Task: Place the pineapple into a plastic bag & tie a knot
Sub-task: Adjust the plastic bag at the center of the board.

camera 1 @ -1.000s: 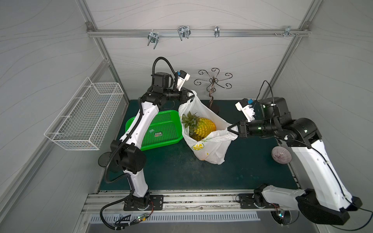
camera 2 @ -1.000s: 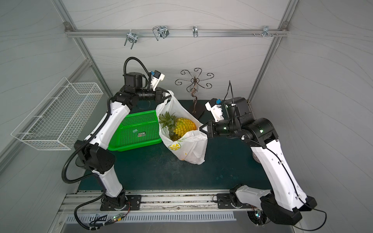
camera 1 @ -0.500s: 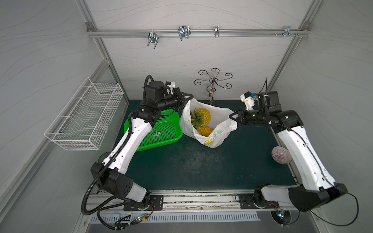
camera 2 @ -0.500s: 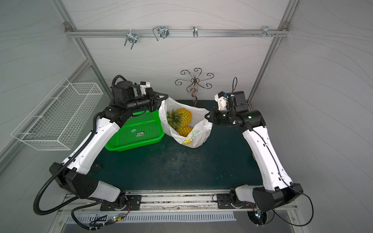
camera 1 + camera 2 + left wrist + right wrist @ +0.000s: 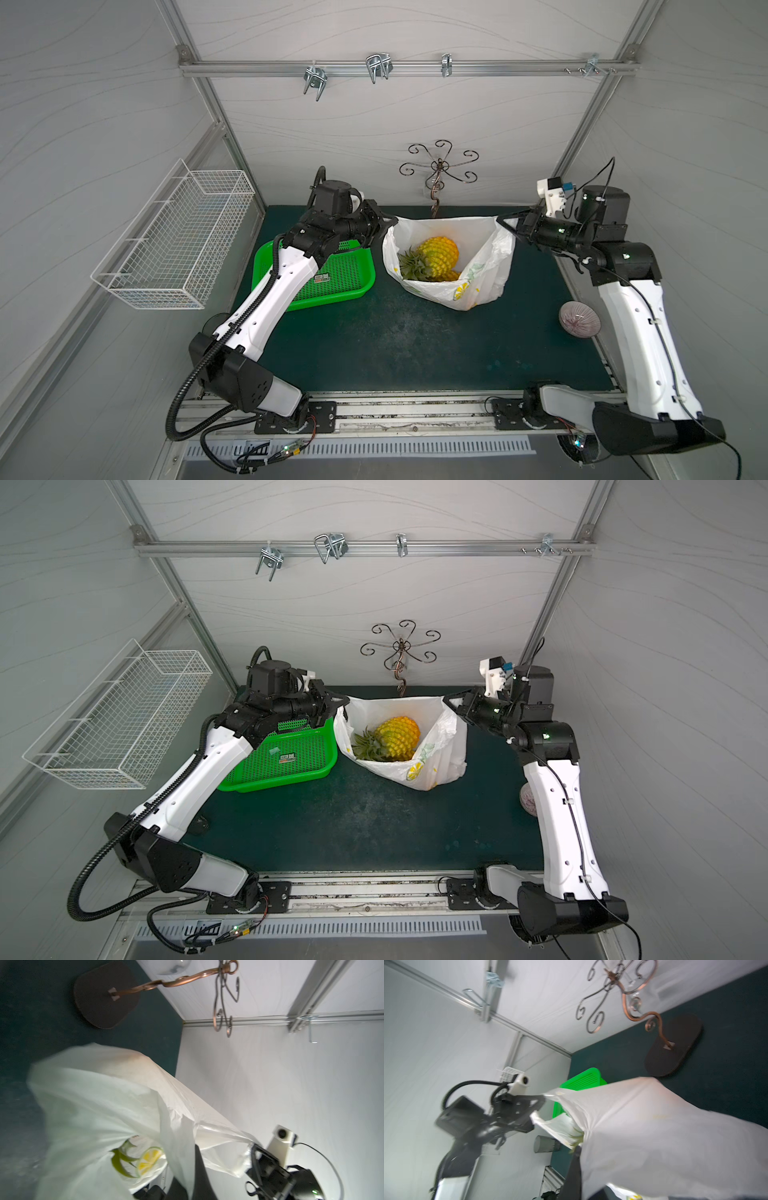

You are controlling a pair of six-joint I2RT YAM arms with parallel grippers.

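The white plastic bag (image 5: 486, 270) (image 5: 444, 750) with a lemon print rests on the dark mat, its mouth stretched wide. The yellow pineapple (image 5: 436, 253) (image 5: 397, 733) lies inside, leaves toward the left. My left gripper (image 5: 390, 221) (image 5: 343, 700) is shut on the bag's left handle. My right gripper (image 5: 503, 219) (image 5: 448, 699) is shut on the right handle. In the left wrist view the bag (image 5: 93, 1105) runs from my finger (image 5: 199, 1167) across to the right gripper (image 5: 255, 1147). In the right wrist view the bag (image 5: 654, 1126) reaches the left gripper (image 5: 542, 1098). The knot is not in view.
A green tray (image 5: 332, 286) lies just left of the bag, under my left forearm. A copper hook stand (image 5: 436, 174) rises behind the bag. A purple bowl (image 5: 579, 324) sits at the mat's right edge. A wire basket (image 5: 174, 241) hangs on the left wall.
My right arm has swung toward the back wall, carrying its side of the bag along. The grippers moved apart, stretching the bag's mouth wider.
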